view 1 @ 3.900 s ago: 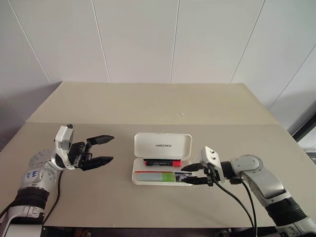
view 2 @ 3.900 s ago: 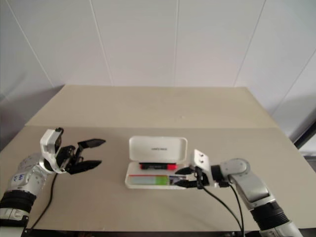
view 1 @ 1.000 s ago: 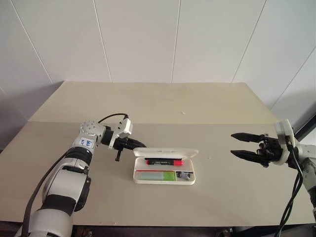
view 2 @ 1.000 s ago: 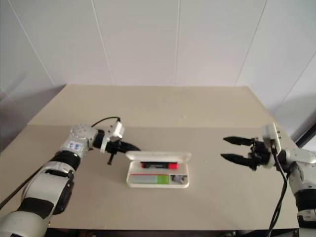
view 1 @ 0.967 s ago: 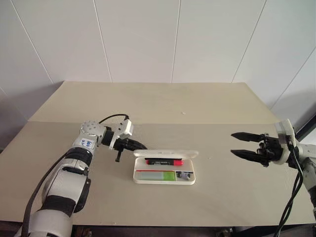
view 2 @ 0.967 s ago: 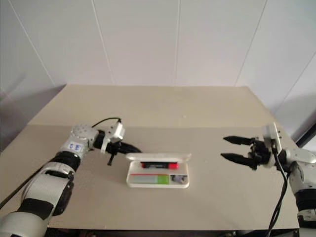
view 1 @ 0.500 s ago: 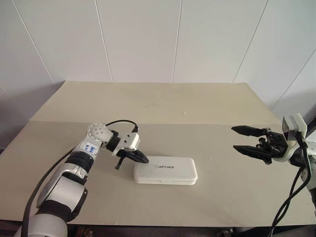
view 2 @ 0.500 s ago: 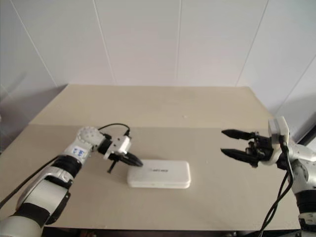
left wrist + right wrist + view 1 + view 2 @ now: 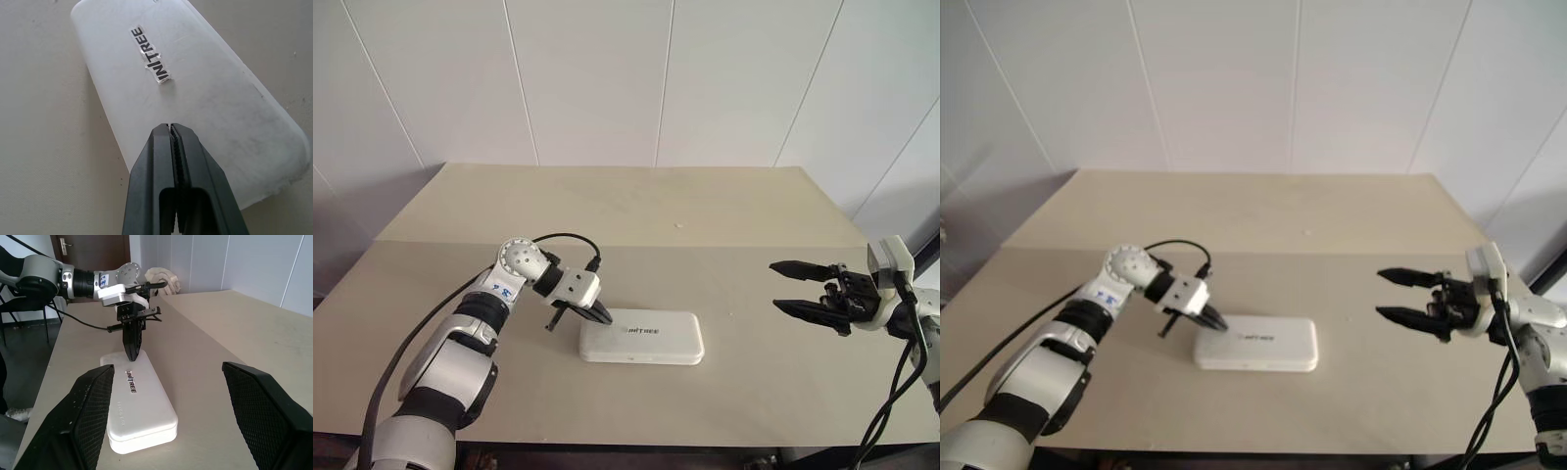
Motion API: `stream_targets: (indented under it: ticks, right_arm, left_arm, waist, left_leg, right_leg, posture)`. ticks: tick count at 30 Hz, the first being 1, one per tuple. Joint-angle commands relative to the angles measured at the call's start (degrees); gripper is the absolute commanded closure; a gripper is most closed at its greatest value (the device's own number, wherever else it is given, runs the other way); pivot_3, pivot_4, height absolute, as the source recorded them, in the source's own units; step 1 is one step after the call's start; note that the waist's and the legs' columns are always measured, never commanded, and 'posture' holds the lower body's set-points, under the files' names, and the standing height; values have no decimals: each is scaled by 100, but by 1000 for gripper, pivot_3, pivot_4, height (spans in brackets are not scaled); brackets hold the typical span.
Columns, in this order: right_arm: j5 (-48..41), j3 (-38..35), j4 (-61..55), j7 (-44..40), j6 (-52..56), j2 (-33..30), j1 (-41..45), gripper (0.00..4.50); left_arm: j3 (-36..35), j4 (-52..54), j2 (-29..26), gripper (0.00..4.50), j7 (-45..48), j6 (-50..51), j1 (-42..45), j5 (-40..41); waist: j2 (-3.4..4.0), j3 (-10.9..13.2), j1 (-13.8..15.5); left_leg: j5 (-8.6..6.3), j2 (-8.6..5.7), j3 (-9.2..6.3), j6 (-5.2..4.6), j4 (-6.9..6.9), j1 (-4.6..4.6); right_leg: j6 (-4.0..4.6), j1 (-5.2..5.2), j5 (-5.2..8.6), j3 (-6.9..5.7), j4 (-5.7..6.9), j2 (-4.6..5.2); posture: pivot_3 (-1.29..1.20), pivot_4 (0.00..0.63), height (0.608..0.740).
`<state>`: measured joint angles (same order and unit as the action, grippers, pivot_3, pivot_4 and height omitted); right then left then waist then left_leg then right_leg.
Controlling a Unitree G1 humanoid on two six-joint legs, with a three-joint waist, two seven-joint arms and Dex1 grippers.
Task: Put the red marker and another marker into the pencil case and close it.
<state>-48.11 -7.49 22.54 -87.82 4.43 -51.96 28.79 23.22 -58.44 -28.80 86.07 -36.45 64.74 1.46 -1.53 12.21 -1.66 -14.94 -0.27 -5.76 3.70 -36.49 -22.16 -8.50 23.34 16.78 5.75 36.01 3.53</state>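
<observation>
- The pencil case point(image 9: 642, 337), a white hard rectangular box with rounded corners, lies flat on the beige tabletop point(image 9: 607, 206), near the middle of its front half.
- Its lid is down flat on the base, with a small dark printed logo point(image 9: 151, 55) facing up on the top.
- With the case shut, the red marker and the pale green marker cannot be seen; whether they lie inside cannot be told from this moment alone.
- The left gripper point(image 9: 600, 314) is at the case's left end, angled downward, its two black fingers point(image 9: 159, 181) pressed together with nothing between them.
- In the left wrist view the closed tips sit over the lid close to one short end; they look to be on or just above the surface, and actual contact cannot be told.
- The right wrist view shows the same fingertips point(image 9: 132, 351) pointing down at the far end of the lid.
- The right gripper point(image 9: 781, 286) hangs above the table well apart from the case, off to its right, pointing level toward it.
- Its two black fingers point(image 9: 91, 416) stand wide apart and hold nothing.
- A black cable point(image 9: 553, 240) loops from the left wrist back along the arm.
</observation>
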Motion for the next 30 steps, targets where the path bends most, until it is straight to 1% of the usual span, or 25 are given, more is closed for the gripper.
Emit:
stream_targets:
  ticks: [1,4,6,10,13,17,18,25,29,30]
  right_arm:
    - [-23,-157,-120,-468,9,-5,60,0]
    - [1,-117,-62,-468,10,2,148,0]
    - [20,-104,-44,-468,18,9,194,0]
    - [50,-88,-16,-468,28,27,265,0]
    - [69,-81,-12,-468,48,34,274,0]
    - [80,-65,10,-468,79,32,304,0]
    - [86,-57,31,-468,80,34,326,0]
    - [117,23,122,-468,121,56,474,0]
    - [109,56,146,-468,143,19,501,0]
    - [108,62,157,-468,149,7,508,0]
  left_arm:
    - [290,-191,75,4446,569,-243,-120,-472]
    - [257,-258,162,4446,476,-368,-93,-509]
    - [102,-272,238,4446,371,-332,-66,-388]
    - [-667,-220,425,4446,296,285,-16,368]
    - [-1181,-101,421,4446,216,705,-64,794]
    - [-1809,482,415,4446,515,1150,-356,1493]
    - [-1925,677,407,4446,449,1299,-453,1624]
    - [-2388,2234,73,4446,474,2289,-1425,2423]
    - [-2578,2779,-168,4446,365,2625,-1899,2670]
    - [-2636,2882,-240,4268,395,2718,-2024,2746]
  waist:
    - [4,-3,0]
    - [12,-7,1]
    - [12,-7,0]
    - [11,-6,3]
    - [8,-2,-4]
    - [9,-2,-21]
    - [9,-2,-20]
    - [10,-1,-20]
    - [10,-1,-9]
    - [11,-2,-9]
  left_leg:
    - [0,0,1,0,-1,1]
    - [1,-1,2,-1,-2,2]
    - [1,-2,2,-2,-2,2]
    - [2,-3,1,-4,-5,-1]
    - [2,-2,0,-4,-7,-16]
    - [2,0,1,-4,-4,-19]
    - [2,0,2,-4,-3,-18]
    - [2,2,3,-3,-4,-14]
    - [3,3,3,-3,-4,-14]
    - [3,2,3,-3,-5,-14]
  right_leg:
    - [-1,-1,0,1,0,0]
    - [-2,-2,-1,3,0,0]
    - [-3,-3,-2,4,0,0]
    - [-6,-2,-5,4,0,0]
    - [-7,11,-6,4,0,0]
    - [-7,19,-5,4,-1,0]
    - [-7,19,-5,4,-1,0]
    - [-6,18,-6,7,2,-1]
    - [-5,17,-6,6,2,0]
    - [-5,17,-7,6,1,0]
  posture:
    - [0,150,740]
    - [0,150,740]
    - [0,150,740]
    - [0,150,740]
    - [0,150,740]
    - [0,150,740]
    - [0,150,740]
    - [0,150,740]
    - [0,150,740]
    - [0,150,740]
